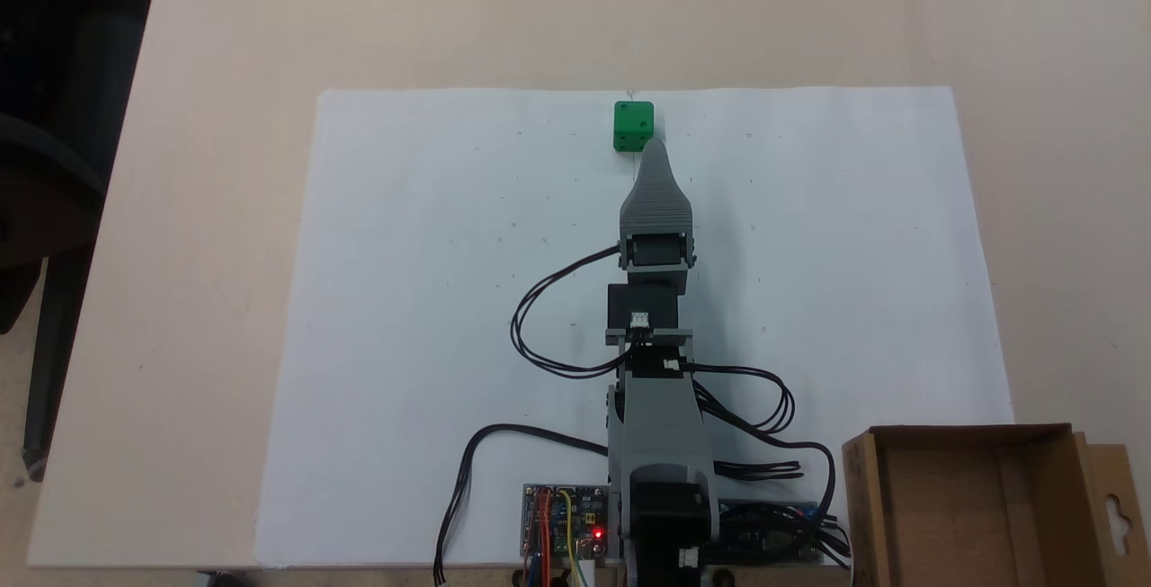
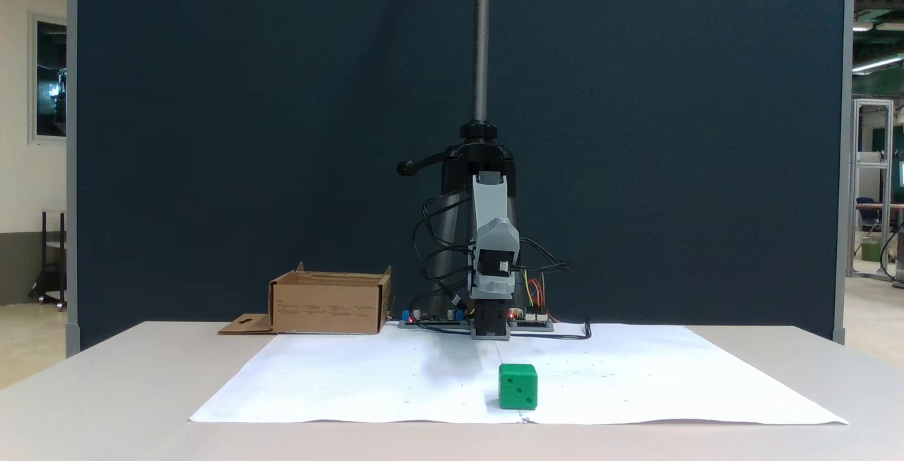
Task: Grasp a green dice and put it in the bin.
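dice [image 1: 633, 126]: on the paper [image 1: 405, 317], far edge from the arm base, clear for a grasp
gripper [image 1: 654, 148]: tip just short of the dice; jaws stacked, width unreadable
bin [image 1: 976, 515]: beside the base, ready for the drop

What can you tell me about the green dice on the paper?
The green dice is a small bright green cube with dark round pips and looks like plastic. It sits flat and upright on the white paper, near the sheet's edge farthest from the arm's base. The side facing a fixed view shows three pips. Nothing grips it; the gripper points at it, just short.
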`<move>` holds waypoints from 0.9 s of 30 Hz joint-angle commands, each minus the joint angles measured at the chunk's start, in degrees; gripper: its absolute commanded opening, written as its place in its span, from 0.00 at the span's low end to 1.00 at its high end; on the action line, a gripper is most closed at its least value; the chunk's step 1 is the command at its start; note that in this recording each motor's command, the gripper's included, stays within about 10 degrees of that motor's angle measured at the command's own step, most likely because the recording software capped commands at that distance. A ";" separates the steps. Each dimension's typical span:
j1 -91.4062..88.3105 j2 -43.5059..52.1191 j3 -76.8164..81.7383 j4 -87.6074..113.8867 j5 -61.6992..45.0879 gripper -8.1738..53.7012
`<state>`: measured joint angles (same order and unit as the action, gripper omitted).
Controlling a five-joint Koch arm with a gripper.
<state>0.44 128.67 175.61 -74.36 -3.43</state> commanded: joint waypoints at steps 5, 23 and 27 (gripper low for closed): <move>3.52 6.24 3.78 -3.16 -0.35 0.83; 3.52 6.94 3.78 -3.60 -0.53 0.85; 3.43 6.94 3.78 -3.78 -0.53 0.85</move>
<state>2.99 129.02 175.61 -74.36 -3.43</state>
